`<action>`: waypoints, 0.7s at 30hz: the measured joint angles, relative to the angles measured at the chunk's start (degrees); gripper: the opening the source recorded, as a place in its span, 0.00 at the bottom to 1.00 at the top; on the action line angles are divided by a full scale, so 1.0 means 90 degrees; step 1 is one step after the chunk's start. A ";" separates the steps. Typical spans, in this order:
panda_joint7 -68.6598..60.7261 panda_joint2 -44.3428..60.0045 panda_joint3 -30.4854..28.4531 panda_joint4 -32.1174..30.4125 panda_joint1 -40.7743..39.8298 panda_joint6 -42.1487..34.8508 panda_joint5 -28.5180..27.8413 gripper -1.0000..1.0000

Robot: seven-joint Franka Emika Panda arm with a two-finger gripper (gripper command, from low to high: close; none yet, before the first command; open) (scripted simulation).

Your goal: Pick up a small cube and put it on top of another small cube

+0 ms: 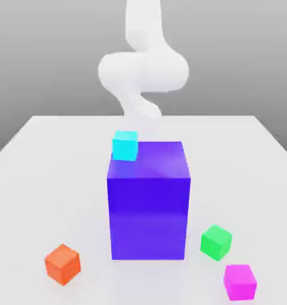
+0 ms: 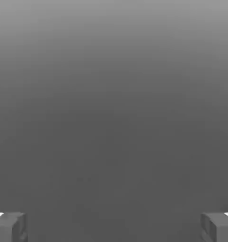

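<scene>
In the exterior view, the magenta cube (image 1: 240,282) lies near the green cube (image 1: 217,242), so a wide descent could knock the green one. In the hand view, the fingers (image 2: 114,228) are apart; careless closing may tilt the cube.

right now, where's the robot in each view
Exterior view: its white arm, upper middle, beyond the big blue-purple block.
Hand view: its hand, open, fingers wide apart by the picture's edges.
Shared landmark: probably the grey backdrop, nothing surer.
</scene>
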 joint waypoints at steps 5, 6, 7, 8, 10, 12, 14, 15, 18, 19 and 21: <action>-0.1474 0.1096 -0.0424 -0.0087 0.0833 0.0346 0.0420 0.50; -0.1765 0.1310 -0.0493 -0.0103 0.0981 0.0411 0.0508 0.50; -0.2055 0.1523 -0.0558 -0.0120 0.1124 0.0477 0.0596 0.50; -0.2347 0.1737 -0.0615 -0.0136 0.1261 0.0542 0.0686 0.50; -0.2930 0.2166 -0.0707 -0.0168 0.1514 0.0672 0.0866 0.50; -0.3509 0.2594 -0.0767 -0.0200 0.1738 0.0801 0.1042 0.50; -0.4079 0.3021 -0.0789 -0.0233 0.1926 0.0932 0.1203 0.50; -0.4358 0.3233 -0.0787 -0.0249 0.2007 0.0998 0.1276 0.50; -0.5153 0.3861 -0.0746 -0.0301 0.2227 0.1203 0.1437 0.50; -0.5404 0.4066 -0.0714 -0.0319 0.2321 0.1276 0.1469 0.50; -0.5873 0.4470 -0.0650 -0.0359 0.2450 0.1427 0.1488 0.50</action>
